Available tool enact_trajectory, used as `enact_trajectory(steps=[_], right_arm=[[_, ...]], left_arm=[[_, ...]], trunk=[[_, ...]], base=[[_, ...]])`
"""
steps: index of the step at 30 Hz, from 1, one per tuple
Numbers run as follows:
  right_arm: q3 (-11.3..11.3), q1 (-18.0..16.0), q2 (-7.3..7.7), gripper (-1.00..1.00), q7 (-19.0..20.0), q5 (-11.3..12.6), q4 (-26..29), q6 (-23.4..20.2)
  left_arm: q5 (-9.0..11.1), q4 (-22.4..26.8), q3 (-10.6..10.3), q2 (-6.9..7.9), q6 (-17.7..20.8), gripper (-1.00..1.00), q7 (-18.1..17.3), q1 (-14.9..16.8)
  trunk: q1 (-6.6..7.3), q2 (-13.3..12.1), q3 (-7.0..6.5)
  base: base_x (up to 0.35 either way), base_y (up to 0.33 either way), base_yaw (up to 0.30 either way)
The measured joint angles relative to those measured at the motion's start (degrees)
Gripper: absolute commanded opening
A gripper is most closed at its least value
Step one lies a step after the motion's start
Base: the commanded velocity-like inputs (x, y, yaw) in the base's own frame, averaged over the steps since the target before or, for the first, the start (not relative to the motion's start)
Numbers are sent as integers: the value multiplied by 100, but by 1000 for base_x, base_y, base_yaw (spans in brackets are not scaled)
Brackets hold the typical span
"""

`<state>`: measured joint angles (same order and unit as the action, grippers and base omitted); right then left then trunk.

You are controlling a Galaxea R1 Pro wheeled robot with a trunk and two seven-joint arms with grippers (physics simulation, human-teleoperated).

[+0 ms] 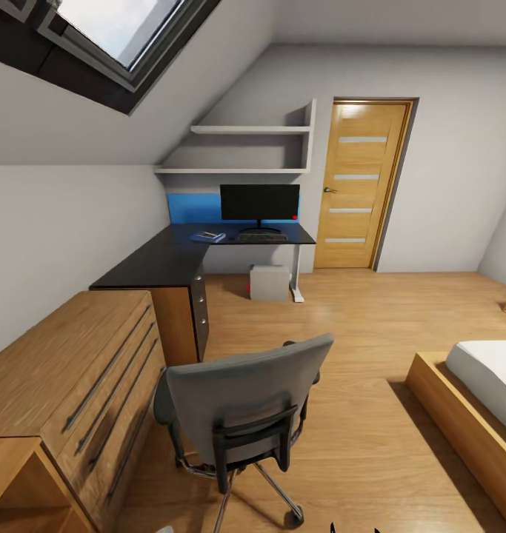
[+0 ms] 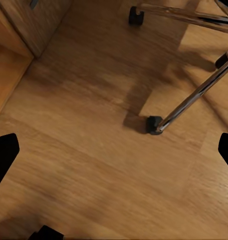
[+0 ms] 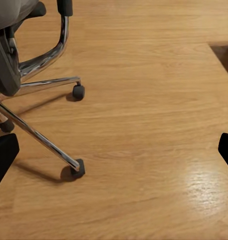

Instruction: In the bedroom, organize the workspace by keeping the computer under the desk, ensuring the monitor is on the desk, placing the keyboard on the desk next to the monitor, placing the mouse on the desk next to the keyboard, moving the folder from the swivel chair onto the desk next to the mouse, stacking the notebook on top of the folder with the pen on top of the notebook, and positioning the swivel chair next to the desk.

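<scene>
The swivel chair [image 1: 241, 403] stands close in front of me, its grey back towards me and hiding the seat. Far behind it the black desk [image 1: 152, 263] carries the monitor [image 1: 260, 201], with the keyboard [image 1: 261, 237] before it. Left of the keyboard lies the flat blue folder [image 1: 208, 237] with something small on top. Mouse, notebook and pen are too small to tell. The computer [image 1: 270, 282] stands under the desk. My left gripper [image 2: 116, 155] hangs open over the floor by a chair castor [image 2: 154, 125]. My right gripper [image 3: 116, 152] is open beside the chair's chrome base [image 3: 43, 142].
A light-wood drawer chest [image 1: 82, 385] lines the left wall next to the chair. A bed on a wooden frame [image 1: 467, 414] is at the right. A wooden door [image 1: 362, 185] is to the right of the desk, shelves [image 1: 245, 148] above the desk. Open wood floor [image 1: 356, 318] lies between chair and desk.
</scene>
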<state>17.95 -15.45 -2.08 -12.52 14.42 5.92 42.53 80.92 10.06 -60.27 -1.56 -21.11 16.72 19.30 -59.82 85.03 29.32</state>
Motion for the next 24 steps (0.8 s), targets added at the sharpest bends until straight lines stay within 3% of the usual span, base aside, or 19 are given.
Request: enact_trajectory(steps=[3, 5, 24], right_arm=[[5, -2, -9, 100, 0, -6, 5, 9], [5, -1, -10, 100, 0, -6, 7, 15], [8, -1, -11, 100, 0, -8, 6, 5]], left_arm=[[25, 5, 251, -3, 2, 100, 1, 0], [27, 5, 276, -3, 4, 100, 1, 0], [2, 6, 223, -30, 55, 100, 11, 0]], trunk=[[0, 0, 0], [-21, 39, 17], [-439, 801, 359]], base=[[0, 0, 0], [0, 0, 0], [0, 0, 0]])
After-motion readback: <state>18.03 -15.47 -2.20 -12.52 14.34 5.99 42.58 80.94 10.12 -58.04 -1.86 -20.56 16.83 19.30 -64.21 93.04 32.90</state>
